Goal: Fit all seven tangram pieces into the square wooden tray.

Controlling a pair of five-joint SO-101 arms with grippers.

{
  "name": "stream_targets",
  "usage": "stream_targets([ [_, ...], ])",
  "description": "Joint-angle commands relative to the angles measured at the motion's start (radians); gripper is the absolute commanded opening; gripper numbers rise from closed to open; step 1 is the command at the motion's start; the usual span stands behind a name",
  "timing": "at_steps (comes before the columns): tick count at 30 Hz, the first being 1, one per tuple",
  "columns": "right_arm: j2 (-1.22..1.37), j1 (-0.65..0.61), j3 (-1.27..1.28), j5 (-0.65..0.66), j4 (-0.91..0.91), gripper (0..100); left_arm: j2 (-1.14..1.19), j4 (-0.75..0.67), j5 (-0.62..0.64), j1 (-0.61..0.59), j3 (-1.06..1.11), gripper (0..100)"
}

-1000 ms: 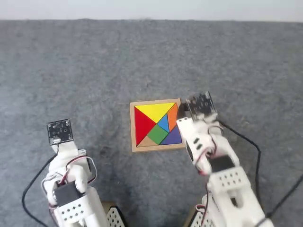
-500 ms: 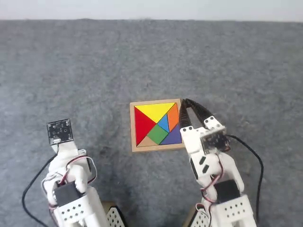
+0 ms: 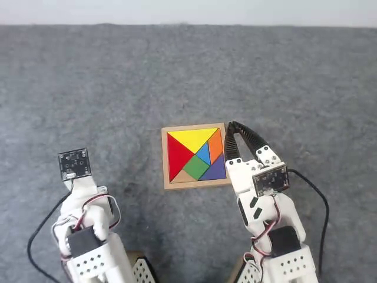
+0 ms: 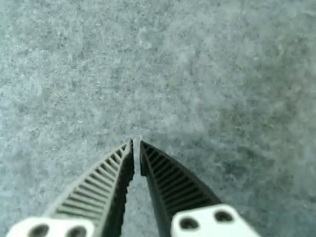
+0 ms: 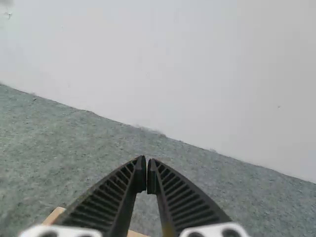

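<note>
The square wooden tray [image 3: 164, 156] lies mid-table holding a yellow triangle [image 3: 193, 140], a red triangle [image 3: 177, 156], a blue triangle [image 3: 204, 154], an orange piece [image 3: 215, 144], a green square [image 3: 195, 167], a purple triangle [image 3: 217, 171] and a tan triangle [image 3: 184, 176]. They lie flat and fill it. My right gripper [image 3: 232, 126] is shut and empty, raised just off the tray's far right corner; its wrist view has the tips [image 5: 146, 162] against the carpet, with the wall beyond and a tray corner [image 5: 55, 215] low at the left. My left gripper [image 4: 137, 144] is shut over bare carpet, empty.
Grey carpet covers the table all around the tray. The left arm [image 3: 82, 200] sits at the near left, well apart from the tray. A pale wall [image 5: 197, 59] runs along the table's far edge.
The right arm has raised its fingers beside the tray's right edge, and its gripper now tilts up. The left arm and the pieces have not moved.
</note>
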Motion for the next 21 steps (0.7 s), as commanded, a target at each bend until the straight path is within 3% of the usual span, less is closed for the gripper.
stream_targets([
  [1, -0.016, -0.002, 0.002, 0.017, 0.082, 2.3, -0.017, 0.005, -0.009, -0.005, -0.008, 3],
  [10, -0.021, 0.128, 0.014, 0.015, 0.627, 2.3, -0.017, 0.005, -0.009, -0.005, -0.008, 3],
  [16, -0.021, 0.228, 0.015, 0.014, 0.843, 2.3, -0.017, 0.005, -0.009, -0.005, -0.008, 3],
  [21, -0.022, 0.226, 0.015, 0.012, 1.024, 2.6, -0.017, 0.005, -0.009, -0.005, -0.008, 3],
])
